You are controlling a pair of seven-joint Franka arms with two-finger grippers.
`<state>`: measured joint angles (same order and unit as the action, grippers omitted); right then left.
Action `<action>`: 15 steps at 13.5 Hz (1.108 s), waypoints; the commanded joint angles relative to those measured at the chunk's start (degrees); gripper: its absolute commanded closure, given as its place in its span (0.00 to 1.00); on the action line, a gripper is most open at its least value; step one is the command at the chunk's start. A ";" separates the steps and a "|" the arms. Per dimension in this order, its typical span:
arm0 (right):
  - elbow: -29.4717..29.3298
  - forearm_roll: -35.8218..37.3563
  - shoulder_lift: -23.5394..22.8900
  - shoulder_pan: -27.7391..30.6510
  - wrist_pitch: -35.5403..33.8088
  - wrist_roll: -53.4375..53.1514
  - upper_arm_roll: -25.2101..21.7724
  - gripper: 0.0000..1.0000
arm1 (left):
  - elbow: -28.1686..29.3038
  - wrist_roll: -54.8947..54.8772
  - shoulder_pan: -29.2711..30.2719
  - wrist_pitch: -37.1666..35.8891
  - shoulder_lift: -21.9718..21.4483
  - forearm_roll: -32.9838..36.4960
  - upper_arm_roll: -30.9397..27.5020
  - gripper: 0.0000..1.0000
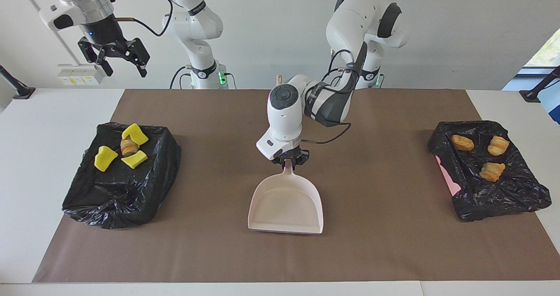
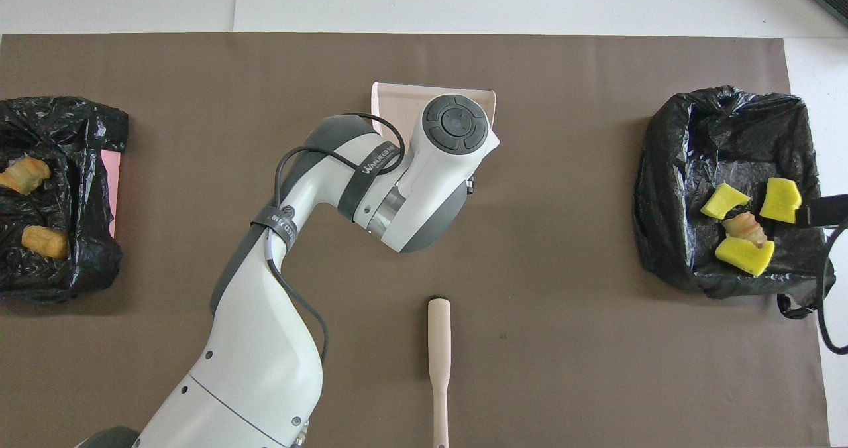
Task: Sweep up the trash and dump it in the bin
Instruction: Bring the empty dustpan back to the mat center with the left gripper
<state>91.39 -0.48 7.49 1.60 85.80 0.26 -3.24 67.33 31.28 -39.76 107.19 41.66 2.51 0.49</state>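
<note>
Dustpan (image 1: 285,204) is held just above mid-mat, left gripper (image 1: 288,163) clamping its handle. Trash is lying in two black bags: yellow chunks (image 1: 106,157) toward the right arm's end from the dustpan, bready pieces (image 1: 463,142) toward the left arm's end. Right gripper (image 1: 117,58) is hanging wide open above the yellow-chunk bag (image 1: 118,191).

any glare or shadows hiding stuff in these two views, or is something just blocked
Facing view: even light, soft shadows under the dustpan, shiny creases on the black bags, bright window at the edge; the left hand grips the dustpan handle. Overhead view: no glare, but the left arm covers most of the dustpan; the brush shows plainly.
</note>
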 commanded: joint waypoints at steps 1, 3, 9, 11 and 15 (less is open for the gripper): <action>0.54 0.39 0.42 0.07 0.25 1.15 0.43 0.00 | -1.78 0.54 -0.49 -0.31 1.32 -1.10 -0.23 1.00; 0.54 0.39 0.34 0.07 0.25 1.15 0.34 0.00 | -0.46 0.54 -0.41 -0.14 0.79 -3.46 -0.31 1.00; 0.45 0.39 0.34 0.07 0.25 0.97 0.34 0.00 | 1.75 0.54 -0.67 2.68 -0.09 -2.87 -0.84 0.00; 0.54 0.39 0.33 0.07 0.25 0.97 0.34 0.00 | 2.01 -0.25 0.29 2.24 -3.06 -0.15 -0.84 0.00; 0.63 1.09 0.16 -0.02 0.25 1.06 0.34 0.00 | 10.52 -8.14 3.10 1.45 -16.57 -0.05 -3.74 0.00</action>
<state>91.51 -0.48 7.44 1.58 85.79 0.26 -3.03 69.10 27.19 -38.93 108.97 35.07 1.70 -2.46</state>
